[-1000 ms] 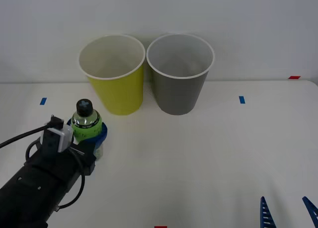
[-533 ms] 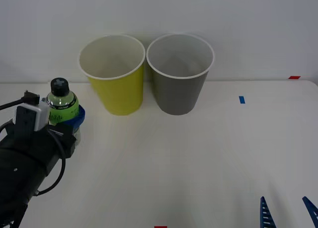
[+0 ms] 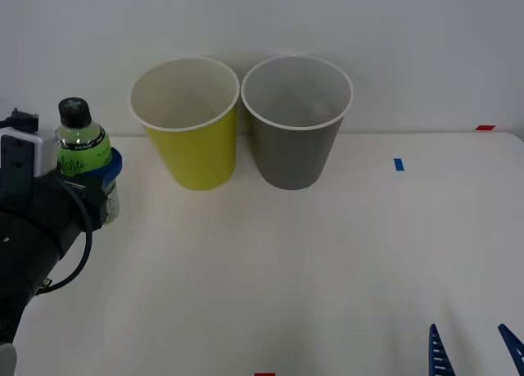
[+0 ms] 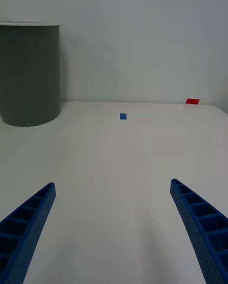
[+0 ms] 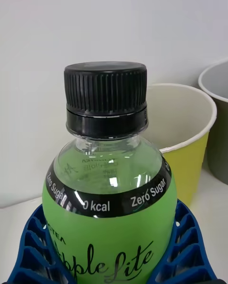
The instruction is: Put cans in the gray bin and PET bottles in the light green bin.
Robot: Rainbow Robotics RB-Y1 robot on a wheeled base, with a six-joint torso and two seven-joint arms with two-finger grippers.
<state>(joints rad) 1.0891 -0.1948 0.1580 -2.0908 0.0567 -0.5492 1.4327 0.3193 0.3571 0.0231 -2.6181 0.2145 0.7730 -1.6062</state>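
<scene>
Green-labelled PET bottle (image 3: 83, 151) upright in left gripper's (image 3: 105, 175) fingers (image 5: 190, 246)

A plain white wall (image 3: 393, 32) rises behind a white table (image 3: 327, 261) carrying small coloured tape marks.

Even, bright, diffuse light washes my white table (image 3: 327, 253) and the wall behind it. Shadows are faint, just soft grey patches around the bases of the light green bin (image 3: 190, 122) and the gray bin (image 3: 296, 120). Small highlights glint on the PET bottle (image 5: 110, 208), close and sharp.
</scene>
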